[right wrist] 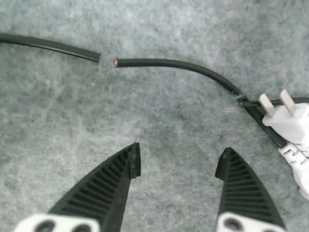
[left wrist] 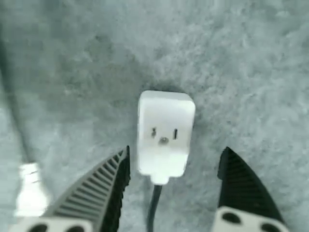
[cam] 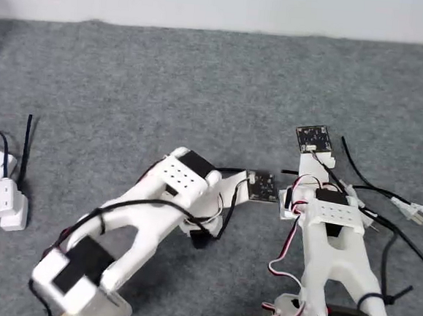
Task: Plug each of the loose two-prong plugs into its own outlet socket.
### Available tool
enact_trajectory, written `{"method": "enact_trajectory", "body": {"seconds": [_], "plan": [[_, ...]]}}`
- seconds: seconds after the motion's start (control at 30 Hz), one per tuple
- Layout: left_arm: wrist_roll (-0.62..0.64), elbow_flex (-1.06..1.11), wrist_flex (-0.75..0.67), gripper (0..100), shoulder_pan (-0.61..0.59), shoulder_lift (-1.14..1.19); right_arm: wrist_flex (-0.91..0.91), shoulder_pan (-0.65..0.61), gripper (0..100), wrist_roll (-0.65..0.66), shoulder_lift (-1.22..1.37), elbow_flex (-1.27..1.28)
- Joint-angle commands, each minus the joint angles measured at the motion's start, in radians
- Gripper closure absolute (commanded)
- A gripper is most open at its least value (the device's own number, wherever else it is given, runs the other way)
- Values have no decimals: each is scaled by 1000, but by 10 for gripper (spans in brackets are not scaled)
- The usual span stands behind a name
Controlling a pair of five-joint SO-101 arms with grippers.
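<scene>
Lying partly cropped: plug (right wrist: pixel 289 123)

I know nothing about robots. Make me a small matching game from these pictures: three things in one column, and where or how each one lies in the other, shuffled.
Things:
1. outlet socket
2. two-prong plug
3. black cable

Places or states:
A. cut, with a bare end showing
B. just ahead of the open left gripper
C. unplugged, off to one side of the open right gripper

Pairs: 1-B, 2-C, 3-A.
</scene>
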Motion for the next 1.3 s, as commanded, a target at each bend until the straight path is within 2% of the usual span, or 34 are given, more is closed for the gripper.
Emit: {"method": "enact_trajectory", "body": {"seconds": [0.0, 0.17, 0.67, 1.03, 1.27], "plan": [[3, 10, 31, 720, 11, -135, -19, 13, 750, 11, -30, -11], [29, 96, 12, 720, 25, -149, -19, 13, 750, 11, -30, -11], [48, 216, -167, 718, 29, -143, -19, 13, 750, 11, -30, -11], [48, 168, -146, 719, 58, 57, -19, 12, 750, 11, -30, -11], [49, 143, -130, 720, 60, 64, -19, 12, 750, 11, -30, -11]]}}
